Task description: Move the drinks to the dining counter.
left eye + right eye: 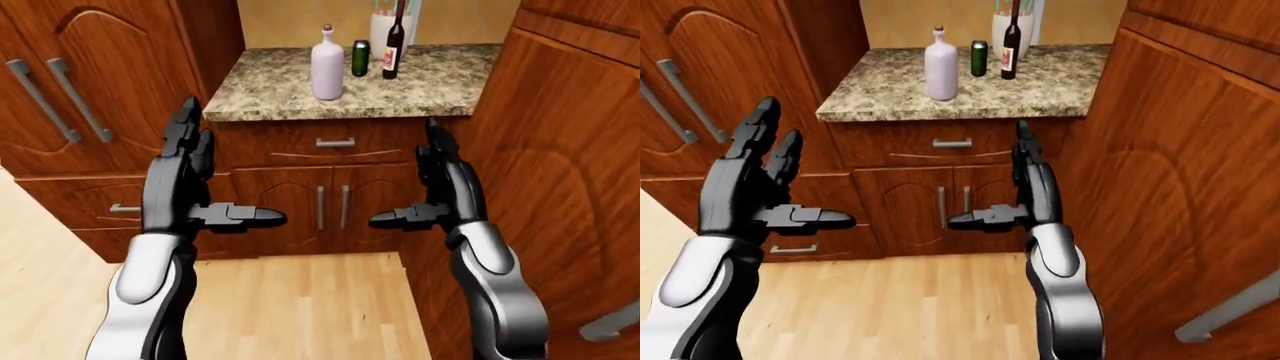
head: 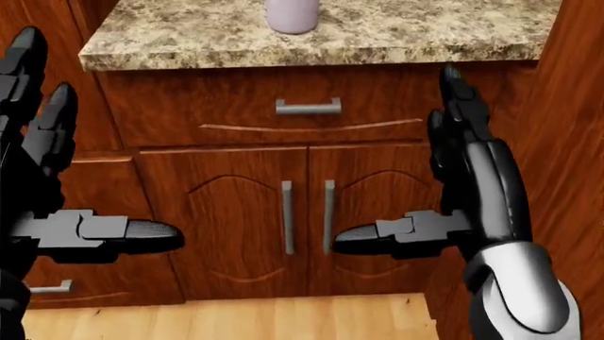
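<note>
Granite counter (image 1: 420,90): pale bottle (image 1: 327,64), green can (image 1: 360,58), wine bottle (image 1: 394,41); both robot hands empty, fingers spread.

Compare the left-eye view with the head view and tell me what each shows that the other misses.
Only the left-eye view shows the green can, the dark wine bottle and the whole pale bottle. Only the head view gives a close look at the drawer handle, and just the pale bottle's base. Both show the granite counter, the cabinet doors, and the left hand and right hand, fingers open, holding nothing.
</note>
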Tool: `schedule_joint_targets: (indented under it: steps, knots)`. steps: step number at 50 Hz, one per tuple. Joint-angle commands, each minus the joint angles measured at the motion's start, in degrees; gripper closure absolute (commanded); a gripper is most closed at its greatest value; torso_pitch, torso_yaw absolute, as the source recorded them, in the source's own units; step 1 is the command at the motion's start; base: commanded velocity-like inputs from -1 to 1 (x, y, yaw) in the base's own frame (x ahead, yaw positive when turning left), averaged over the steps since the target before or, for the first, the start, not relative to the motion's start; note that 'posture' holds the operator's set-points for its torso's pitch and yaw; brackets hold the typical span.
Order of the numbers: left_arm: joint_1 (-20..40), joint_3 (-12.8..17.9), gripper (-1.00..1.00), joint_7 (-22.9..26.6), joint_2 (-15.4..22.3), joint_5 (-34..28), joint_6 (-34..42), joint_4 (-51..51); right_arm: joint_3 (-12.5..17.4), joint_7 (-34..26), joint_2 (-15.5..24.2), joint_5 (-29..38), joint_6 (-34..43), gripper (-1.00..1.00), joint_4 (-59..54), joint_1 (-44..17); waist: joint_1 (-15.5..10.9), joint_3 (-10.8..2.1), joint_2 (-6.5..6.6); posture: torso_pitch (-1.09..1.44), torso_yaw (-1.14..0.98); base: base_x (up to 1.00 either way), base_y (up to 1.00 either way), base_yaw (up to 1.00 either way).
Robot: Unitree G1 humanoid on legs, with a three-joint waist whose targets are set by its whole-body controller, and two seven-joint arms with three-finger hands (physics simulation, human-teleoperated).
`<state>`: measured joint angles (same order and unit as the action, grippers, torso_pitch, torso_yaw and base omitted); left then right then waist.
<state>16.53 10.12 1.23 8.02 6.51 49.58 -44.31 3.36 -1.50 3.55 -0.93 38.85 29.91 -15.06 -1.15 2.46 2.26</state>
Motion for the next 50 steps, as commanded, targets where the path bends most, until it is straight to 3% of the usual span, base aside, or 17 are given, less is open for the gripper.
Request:
schedule_joint_targets:
  steps: [1, 7, 9, 17, 20, 21, 23, 30, 32, 34, 35, 37, 44, 46, 48, 49, 50]
  knots:
    - [1.8, -0.3, -1.00, 0.1, 0.3, 0.6, -1.3, -2.0, 0.9, 1.0, 0.7, 0.5, -0.9, -1.00, 3.4, -2.0, 0.2, -0.51, 0.16, 0.00, 0.00, 0.36, 0.00, 0.00]
    - [2.6, -0.3, -1.00, 0.0, 0.7, 0.5, -0.3, -3.0, 1.0, 1.5, 1.1, 1.4, 1.0, -1.00, 5.4, -2.9, 0.1, -3.19, -4.53, 0.00, 0.00, 0.18, 0.00, 0.00]
    - [2.7, -0.2, -1.00, 0.0, 0.8, 0.6, -0.4, -2.9, 1.3, 1.4, 1.1, 1.0, 1.0, -1.00, 5.4, -3.3, 0.6, -1.24, -5.34, 0.00, 0.00, 0.18, 0.00, 0.00]
    - [3.7, -0.2, -1.00, 0.1, 1.1, 0.9, 1.3, -4.3, 1.7, 1.8, 1.3, 0.3, 1.6, -1.00, 6.0, -4.3, 2.0, -0.07, -0.90, 0.00, 0.00, 0.35, 0.00, 0.00]
    - [3.8, -0.1, -1.00, 0.1, 1.2, 1.0, 1.4, -4.5, 1.9, 2.0, 1.5, -0.1, 2.4, -1.00, 6.7, -4.6, 2.1, -1.82, 3.93, 0.00, 0.00, 0.35, 0.00, 0.00]
    - [3.9, 0.0, -1.00, 0.0, 1.2, 1.1, 1.8, -4.7, 1.9, 2.1, 1.6, -0.2, 2.5, -1.00, 6.8, -4.6, 1.4, -1.44, 2.04, 0.00, 0.00, 0.36, 0.00, 0.00]
    - [3.6, 0.0, -1.00, 0.1, 1.2, 1.1, 1.3, -4.5, 2.2, 2.1, 1.7, -0.4, 2.6, -1.00, 7.0, -4.7, 1.3, -1.07, 2.55, 0.00, 0.00, 0.34, 0.00, 0.00]
    - [4.2, 0.2, -1.00, -0.1, 1.5, 1.4, 2.4, -5.2, 3.0, 2.4, 2.2, -1.3, 2.7, -1.00, 7.2, -4.9, 0.0, -1.04, -1.05, 0.00, 0.00, 0.35, 0.00, 0.00]
    - [4.4, 0.0, -1.00, -0.2, 1.5, 1.4, 2.3, -5.0, 2.9, 2.6, 2.2, -1.6, 2.6, -1.00, 7.0, -5.1, -0.3, -1.19, -2.75, 0.00, 0.00, 0.35, 0.00, 0.00]
    - [4.7, 0.0, -1.00, -0.3, 1.5, 1.4, 2.4, -4.8, 3.1, 2.7, 2.5, -1.8, 3.4, -1.00, 7.5, -5.5, -0.4, -2.23, -5.99, 0.00, 0.00, 0.35, 0.00, 0.00]
    - [4.9, 0.1, -1.00, -0.3, 1.5, 1.5, 2.6, -5.0, 3.3, 2.8, 2.6, -2.0, 3.7, -1.00, 7.8, -5.5, 0.3, -1.51, -4.48, 0.00, 0.00, 0.35, 0.00, 0.00]
    - [5.1, -0.1, -1.00, -0.5, 1.5, 1.6, 3.7, -5.9, 3.4, 2.9, 2.7, -2.2, 3.4, -1.00, 7.8, -5.3, 0.5, -0.57, -5.56, 0.00, 0.00, 0.35, 0.00, 0.00]
    - [5.0, -0.3, -1.00, -0.5, 1.4, 1.4, 3.3, -5.7, 3.8, 3.2, 3.0, -2.7, 4.1, -1.00, 8.6, -5.5, 1.7, -0.26, -2.40, 0.00, 0.00, 0.35, 0.00, 0.00]
    - [4.4, -0.3, -1.00, -0.5, 1.3, 1.3, 2.6, -5.6, 3.6, 3.1, 3.1, -2.7, 3.4, -1.00, 8.4, -5.3, 2.1, -0.70, -0.62, 0.00, 0.00, 0.35, -0.02, 0.00]
    - [4.0, -0.4, -1.00, -0.3, 1.2, 1.2, 2.1, -5.4, 3.6, 3.1, 3.0, -2.8, 2.8, -1.00, 8.4, -5.1, 1.9, -1.86, 3.06, 0.00, 0.00, 0.25, -0.04, 0.00]
    - [4.1, -0.1, -1.00, -0.3, 1.2, 1.3, 2.4, -5.6, 3.7, 3.0, 3.1, -2.9, 2.7, -1.00, 8.6, -5.0, 1.7, -0.74, 1.15, 0.00, 0.00, 0.05, 0.00, 0.00]
    - [4.0, -0.1, -1.00, -0.3, 1.2, 1.4, 2.6, -5.9, 3.8, 3.0, 3.1, -3.0, 2.5, -1.00, 8.6, -5.0, 2.0, -0.92, 1.83, 0.00, 0.00, 0.00, 0.00, 0.00]
